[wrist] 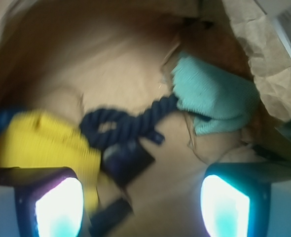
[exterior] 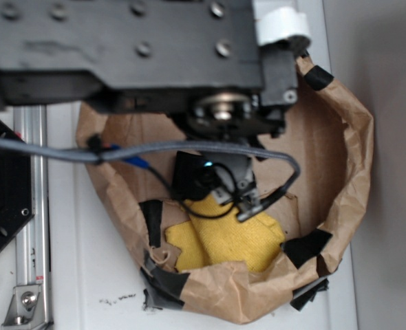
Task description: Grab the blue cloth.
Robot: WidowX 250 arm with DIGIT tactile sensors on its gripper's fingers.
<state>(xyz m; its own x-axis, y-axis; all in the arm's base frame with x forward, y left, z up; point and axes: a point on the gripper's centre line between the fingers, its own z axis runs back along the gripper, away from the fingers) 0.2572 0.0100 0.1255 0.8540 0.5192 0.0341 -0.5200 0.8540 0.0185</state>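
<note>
- Teal terry, the blue cloth [wrist: 215, 95] lies bunched against the crumpled wall of the paper bag [wrist: 264, 59], toward the bag's upper-right corner as the wrist view shows it; the exterior view does not show it, the arm covering that part of the bag
- Gripper [wrist: 141, 202]: jaws stand apart with nothing held between them, both lit pads at the bottom of the wrist view, a black piece on the bag floor in the gap
- The relation that matters: the cloth sits ahead of the jaws and off to the right-hand pad's side, not in line with the gap; its long axis runs slantwise from upper left down to lower right
- Navy rope [wrist: 130, 123] lies between, one end touching the cloth's left edge; a closing grip too far left would likely catch rope instead
- Yellow cloth [wrist: 42, 143] rests at the left, just by the left pad, well apart from the teal one
- Judgement: the approach is not finished; the jaws need to go forward and right before descending onto the cloth's middle
</note>
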